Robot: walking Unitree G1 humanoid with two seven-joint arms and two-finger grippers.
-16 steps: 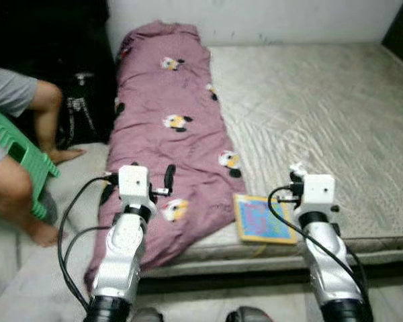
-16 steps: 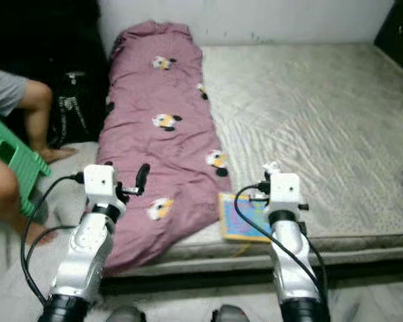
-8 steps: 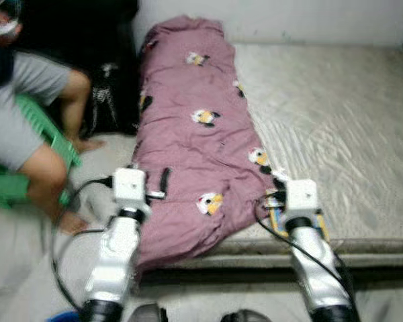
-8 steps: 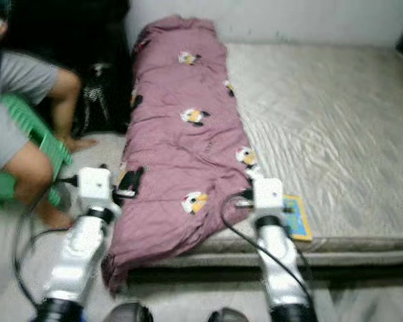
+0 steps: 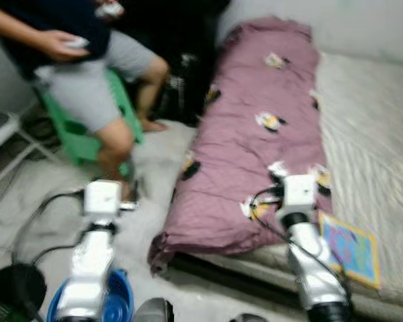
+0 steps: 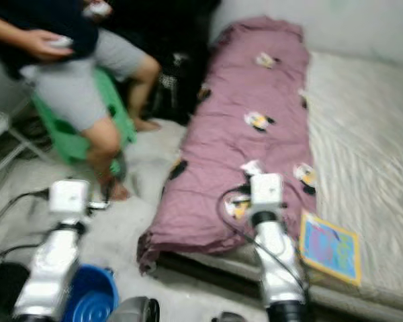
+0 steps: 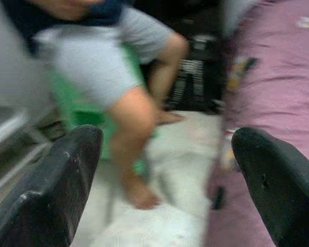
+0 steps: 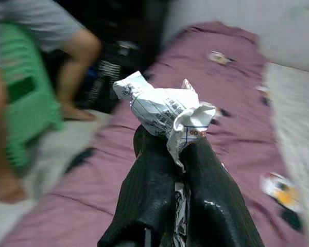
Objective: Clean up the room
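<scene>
View has swung left since a second ago: camera turn, not the objects; the person on the green stool now sits centre-left. Right pincer is clamped on a crumpled paper wad, held over the purple blanket on the bed. Blue bin lies low-left on the floor, beside the left arm (nearer). Left pincer is spread wide, empty. Colourful book sits at the mattress edge.

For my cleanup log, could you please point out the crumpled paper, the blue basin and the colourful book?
crumpled paper (image 8: pixel 162 108), right wrist view, its printed middle.
blue basin (image 6: pixel 91 298), right eye view, its ribbed inside.
colourful book (image 5: pixel 349 247), left eye view, its cover.
</scene>
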